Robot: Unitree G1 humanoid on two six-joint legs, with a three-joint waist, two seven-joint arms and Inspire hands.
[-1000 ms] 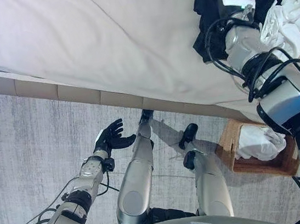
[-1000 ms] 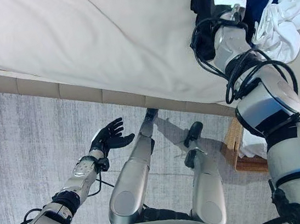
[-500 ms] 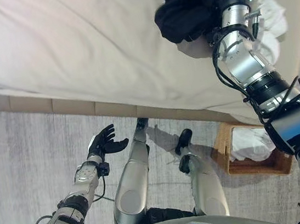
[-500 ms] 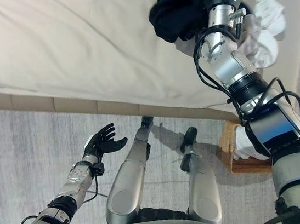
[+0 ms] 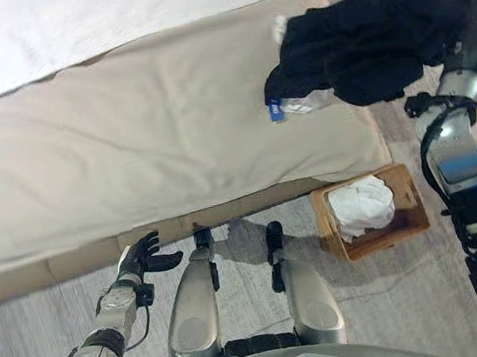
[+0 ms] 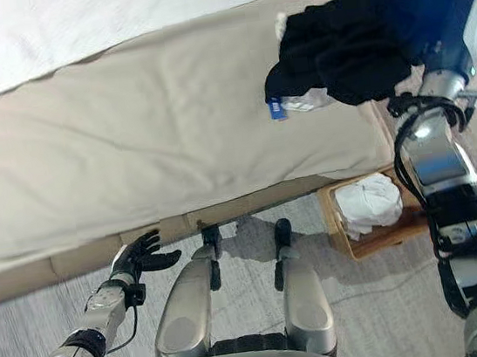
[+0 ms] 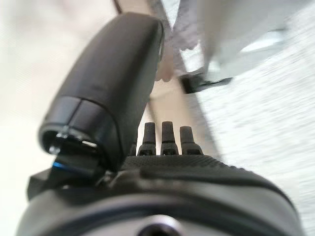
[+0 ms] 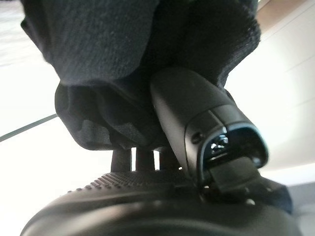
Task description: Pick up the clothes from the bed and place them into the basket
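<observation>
The left hand point(image 5: 143, 257) is seen low over the floor by the bed point(image 5: 146, 146) edge, fingers relaxed, nothing held. A white garment point(image 5: 362, 204) lies in the wicker basket point(image 5: 409, 219) beside the bed. The black garment point(image 5: 370, 42) is clutched aloft by the right hand point(image 8: 197, 128), thumb pressed into the cloth

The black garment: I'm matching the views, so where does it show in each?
Left eye view: black garment upper right, held up beyond the wicker basket.
Right eye view: upper right, above the same basket.
Left wrist view: absent.
Right wrist view: gripped by right hand.
</observation>
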